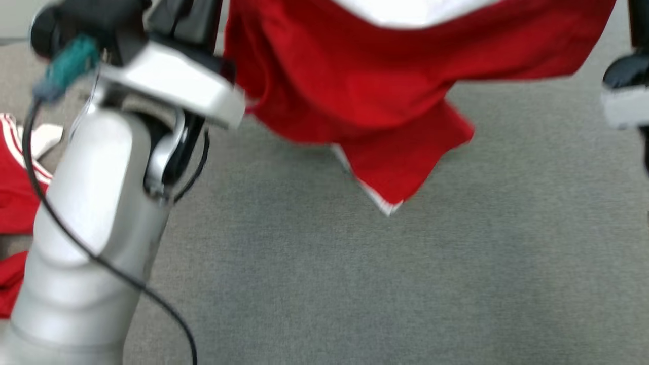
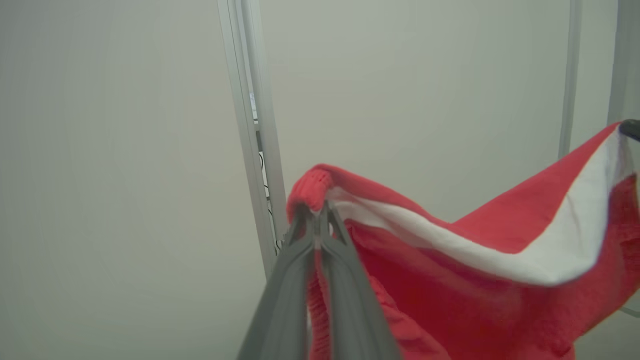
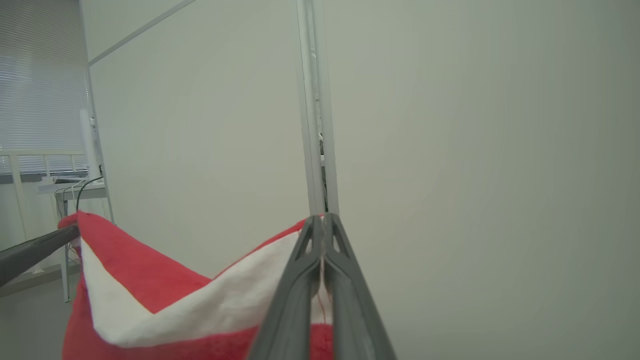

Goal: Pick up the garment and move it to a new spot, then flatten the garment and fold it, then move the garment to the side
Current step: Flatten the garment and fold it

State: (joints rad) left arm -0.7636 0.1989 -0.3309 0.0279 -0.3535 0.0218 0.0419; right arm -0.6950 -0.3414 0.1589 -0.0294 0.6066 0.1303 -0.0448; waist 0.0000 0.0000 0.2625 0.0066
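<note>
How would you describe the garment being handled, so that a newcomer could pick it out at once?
Start from the grey carpet. Above it hangs a red garment with a white band, pinched at its upper edge by the left tool and the right tool. Unlike the other red clothing lying on the carpet at the left, it is off the floor.

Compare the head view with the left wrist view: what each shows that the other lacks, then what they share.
Head view, not left wrist: grey floor, a pale forearm, more red clothes at the left edge. Left wrist, not head: the left gripper shut on the shirt at its ribbed red edge, a metal post. Both: the red shirt with its white band, held up.
</note>
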